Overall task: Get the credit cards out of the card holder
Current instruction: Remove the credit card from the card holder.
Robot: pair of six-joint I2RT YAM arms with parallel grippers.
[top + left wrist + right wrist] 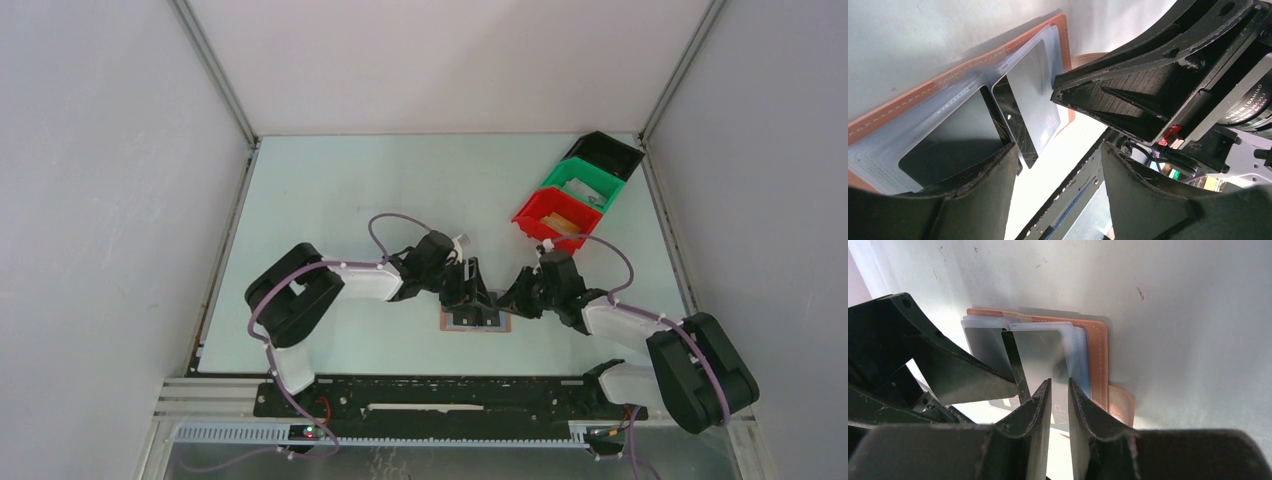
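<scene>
Black ribbed fingers of the left gripper stand wide apart with nothing between them. Its left finger rests over the 6 o'clock edge of the open card holder; the other finger hangs off the wallet, over bare table.

The right gripper shows only a narrow slit between its fingers, and we see a card face printed "VIP" through that slit. Its tips sit at the near edge of the pale blue-grey card. We cannot tell whether they press it.

That card lies in the wallet's clear sleeves. Its bare black edge sticks out of the sleeve towards 9 o'clock, and a second, dark card is pocketed in the other half. Stitched brown leather frames the sleeves, and a strap tab juts out at 3 o'clock.

From above, the wallet lies at 6 o'clock on the table, close to the front rail. Both grippers crowd it. Pale surface spreads towards 12 and 9. Red, green and black bins line the 2 o'clock corner.
</scene>
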